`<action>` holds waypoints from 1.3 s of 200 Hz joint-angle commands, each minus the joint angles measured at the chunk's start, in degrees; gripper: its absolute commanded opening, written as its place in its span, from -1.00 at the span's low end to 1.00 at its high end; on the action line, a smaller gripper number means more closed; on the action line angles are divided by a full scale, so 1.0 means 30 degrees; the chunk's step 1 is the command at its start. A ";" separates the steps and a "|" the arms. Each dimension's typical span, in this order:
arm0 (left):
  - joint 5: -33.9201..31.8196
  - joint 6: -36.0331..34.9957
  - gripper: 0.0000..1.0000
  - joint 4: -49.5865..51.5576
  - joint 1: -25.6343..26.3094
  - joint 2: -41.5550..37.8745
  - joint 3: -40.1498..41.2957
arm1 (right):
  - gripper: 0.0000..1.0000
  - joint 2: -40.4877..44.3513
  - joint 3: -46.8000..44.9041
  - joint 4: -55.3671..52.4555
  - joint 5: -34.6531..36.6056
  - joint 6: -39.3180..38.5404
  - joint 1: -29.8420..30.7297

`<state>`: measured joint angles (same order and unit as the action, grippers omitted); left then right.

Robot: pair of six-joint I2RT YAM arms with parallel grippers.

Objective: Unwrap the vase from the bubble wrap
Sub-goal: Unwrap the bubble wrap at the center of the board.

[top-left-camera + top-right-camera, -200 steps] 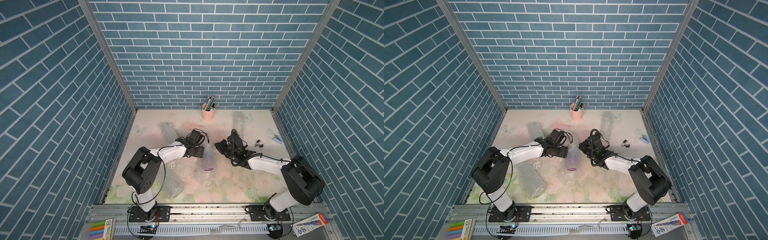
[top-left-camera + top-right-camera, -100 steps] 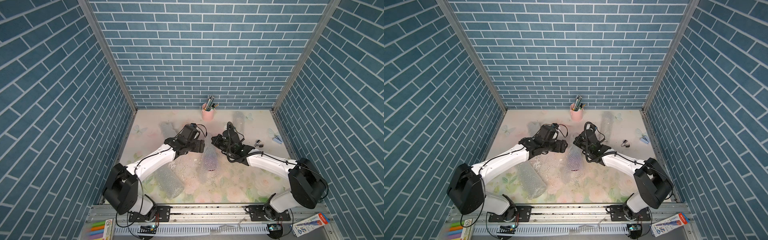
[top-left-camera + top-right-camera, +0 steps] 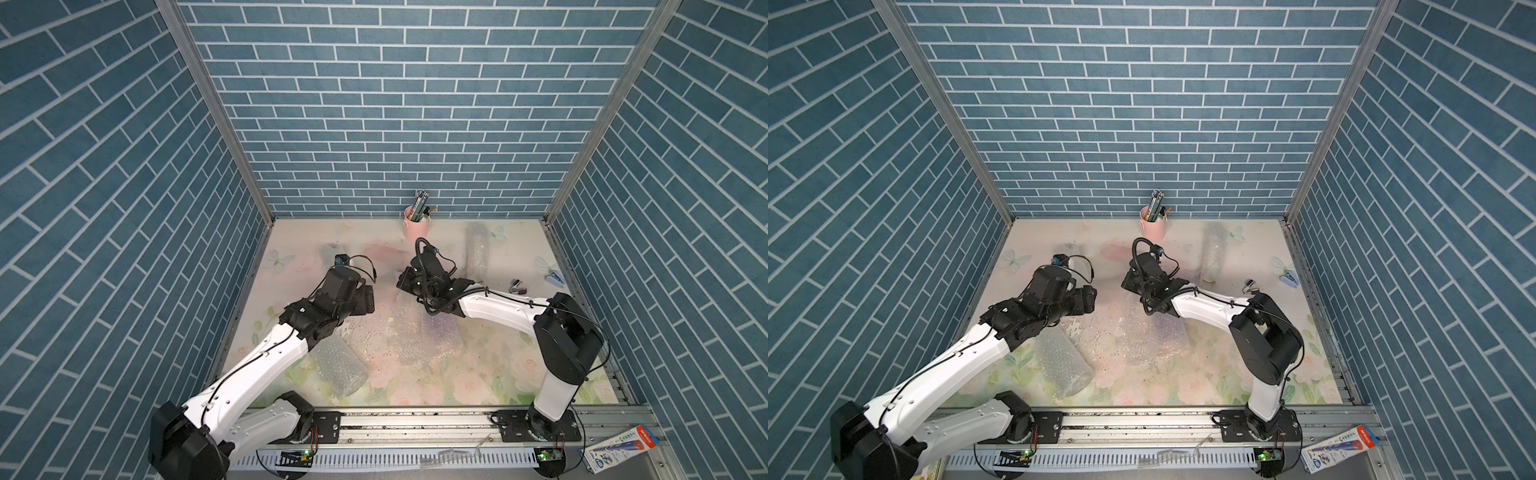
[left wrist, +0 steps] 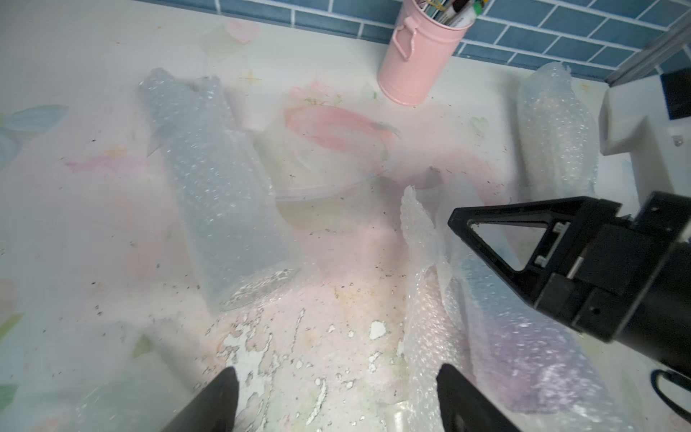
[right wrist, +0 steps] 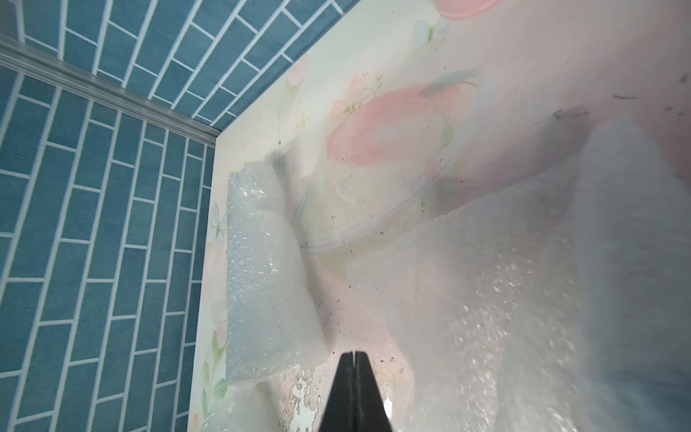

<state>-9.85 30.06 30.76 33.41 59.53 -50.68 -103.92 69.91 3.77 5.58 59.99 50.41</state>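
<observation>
The vase (image 4: 531, 359) shows as a purple-blue tint inside a bundle of bubble wrap (image 3: 419, 336) (image 3: 1148, 332) lying mid-table. One loosened flap (image 4: 415, 220) stands up from it. My right gripper (image 5: 353, 355) (image 3: 403, 284) (image 3: 1125, 284) is shut at the bundle's far end, its fingertip (image 4: 454, 222) against that flap. Nothing shows between its tips. My left gripper (image 4: 336, 374) (image 3: 365, 299) (image 3: 1086, 299) is open and empty to the left of the bundle, over bare, flaked tabletop. One of its fingers (image 4: 460, 400) lies at the wrap's edge.
Other bubble-wrap rolls lie at the front left (image 3: 340, 365), back left (image 4: 220, 194) (image 5: 265, 280) and back right (image 3: 478, 253) (image 4: 553, 131). A pink pen cup (image 3: 415, 228) (image 4: 415, 63) stands by the back wall. A clear disc (image 4: 325, 161) lies in front of it. Small clips (image 3: 517, 286) lie at the right.
My left gripper has opened and drawn back to the left, off the bundle. The shut right gripper has shifted left along the bundle's far end, and the wrap lies looser and wider.
</observation>
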 commanded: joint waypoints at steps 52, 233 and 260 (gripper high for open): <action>0.0354 0.0095 0.74 0.2014 -0.0221 -0.2058 0.0926 | 0.29 -0.0576 0.3365 -0.4143 0.0248 -0.3489 -0.0036; 0.3975 -0.0244 0.75 -0.0899 0.2230 0.4148 0.0984 | 0.44 0.5898 0.1049 -0.7526 0.0032 -0.9788 -0.2715; 0.3722 -0.0288 0.75 -0.1223 0.2691 0.5732 0.0565 | 0.43 0.5886 0.0769 -0.8730 0.0734 -1.0822 -0.2784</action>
<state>2.87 29.32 28.36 40.36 73.43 -47.42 -86.83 72.31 -19.94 6.50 31.22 42.17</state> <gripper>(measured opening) 0.876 0.716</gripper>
